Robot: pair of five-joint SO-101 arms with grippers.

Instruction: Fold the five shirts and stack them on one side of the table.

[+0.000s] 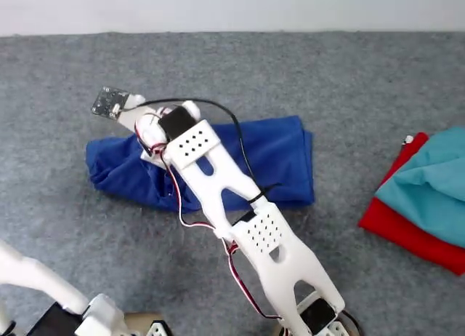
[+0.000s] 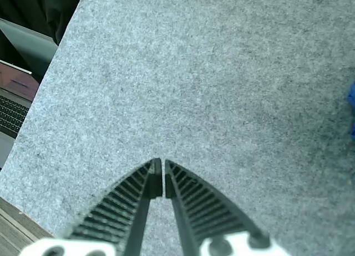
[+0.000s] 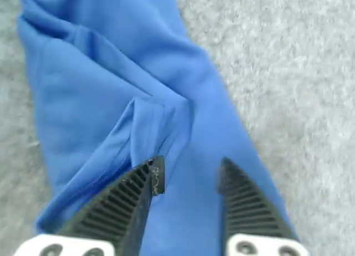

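A blue shirt (image 1: pixel 269 154), partly folded into a long bundle, lies across the middle of the grey felt table (image 1: pixel 341 81). My right arm stretches from the near edge over it, and my right gripper (image 3: pixel 188 167) hangs open just above the cloth, one finger beside a raised fold of the blue shirt (image 3: pixel 111 90). In the high view this gripper (image 1: pixel 149 148) is over the shirt's left part. My left gripper (image 2: pixel 163 164) is shut with nothing in it, above bare felt, and a sliver of the blue shirt (image 2: pixel 351 109) lies off to its side. The left arm (image 1: pixel 43 278) sits at the near left corner.
A teal shirt (image 1: pixel 429 190) lies folded on top of a red shirt (image 1: pixel 407 230) at the table's right edge. Beyond the table's left edge stands a laptop (image 2: pixel 11 109). Bare felt stretches behind the blue shirt and at the near left.
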